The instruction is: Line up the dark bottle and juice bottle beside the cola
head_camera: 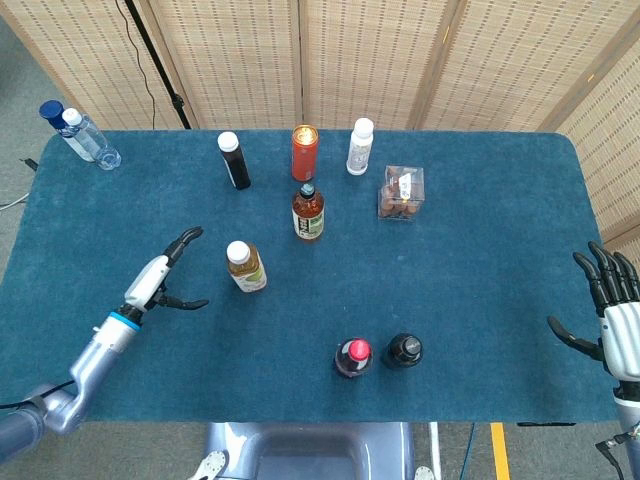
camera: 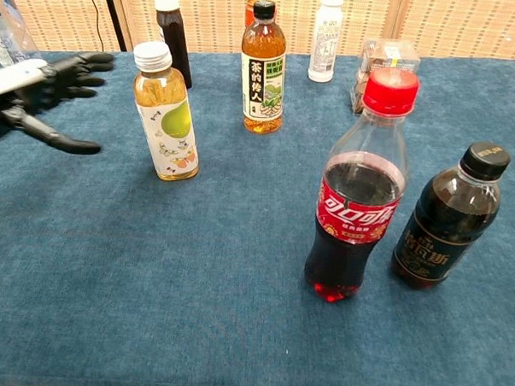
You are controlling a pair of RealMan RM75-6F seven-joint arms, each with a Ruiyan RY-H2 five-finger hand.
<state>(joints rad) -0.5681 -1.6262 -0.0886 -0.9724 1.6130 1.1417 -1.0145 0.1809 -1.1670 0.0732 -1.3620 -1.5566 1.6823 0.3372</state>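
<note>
Blue felt covers the surface (head_camera: 480, 300), with woven screens standing behind it. Left hand (head_camera: 165, 278) hovers low over the felt with fingers spread wide and thumb apart, holding nothing, just beside the juice bottle (head_camera: 245, 266) and not touching it; in the chest view its fingertips point toward the bottle's side. Right hand (head_camera: 615, 310) sits at the far right edge, also splayed and empty, well apart from everything. Near the front edge the cola (head_camera: 352, 357) stands upright with the dark bottle (head_camera: 405, 350) just beside it on its right, so that half looks done. The juice bottle stands alone, well apart from that pair. The step in hand appears to be the reach for the juice. Next, the left hand would need to wrap the bottle's body, then carry it upright to the cola's free side.
</note>
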